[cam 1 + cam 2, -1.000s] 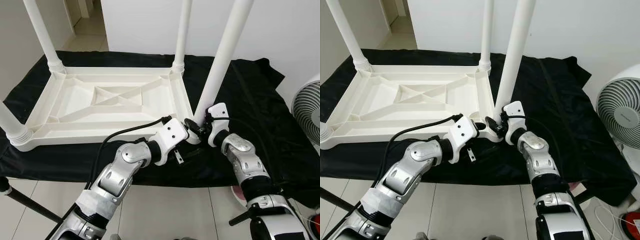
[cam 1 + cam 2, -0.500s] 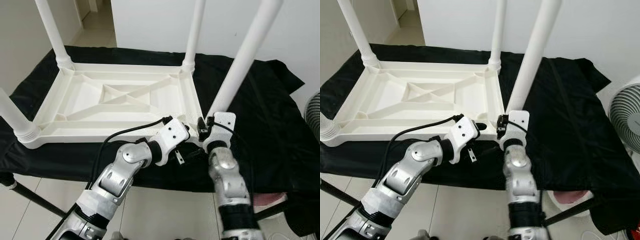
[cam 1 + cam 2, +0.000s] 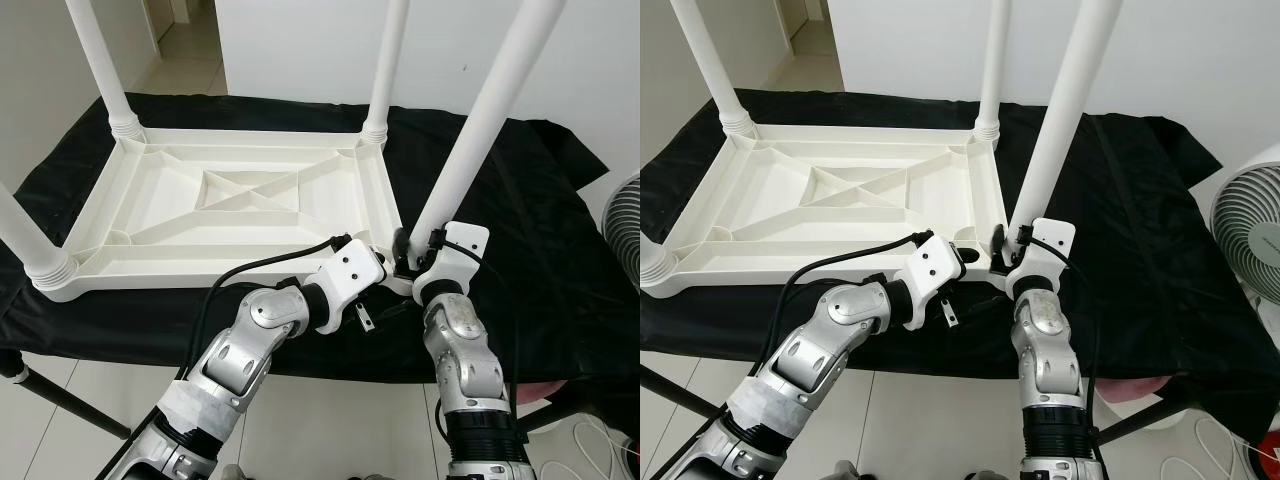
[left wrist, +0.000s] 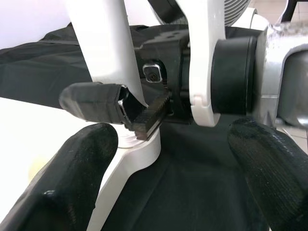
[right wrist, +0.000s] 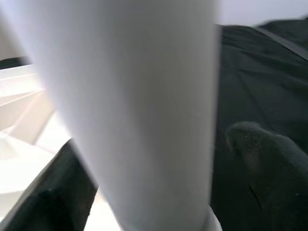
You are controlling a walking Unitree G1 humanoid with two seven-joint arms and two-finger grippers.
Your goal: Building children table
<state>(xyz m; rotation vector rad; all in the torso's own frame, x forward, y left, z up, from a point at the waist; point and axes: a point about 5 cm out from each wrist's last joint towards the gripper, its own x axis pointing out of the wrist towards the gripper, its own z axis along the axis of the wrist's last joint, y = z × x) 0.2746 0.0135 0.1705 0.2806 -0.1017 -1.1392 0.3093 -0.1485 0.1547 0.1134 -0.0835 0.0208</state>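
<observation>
One upturned white table (image 3: 230,215), four legs (image 3: 485,125) standing up, one black cloth (image 3: 520,230), one fan (image 3: 1250,240) at three o'clock.

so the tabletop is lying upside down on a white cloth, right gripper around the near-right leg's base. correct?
Not quite: the cloth is black, not white, as the left eye view shows. The rest holds: the tabletop lies upside down on it, and the right gripper is around the base of the near-right leg.

You have a black cloth (image 3: 520,210) spread out and rumpled, hanging over the near edge above a pale tiled floor (image 3: 330,425). A white fan (image 3: 1252,240) stands at the right, just beside the cloth's edge. Behind runs a white wall (image 3: 300,50), with a doorway (image 3: 185,30) at the far left.
</observation>
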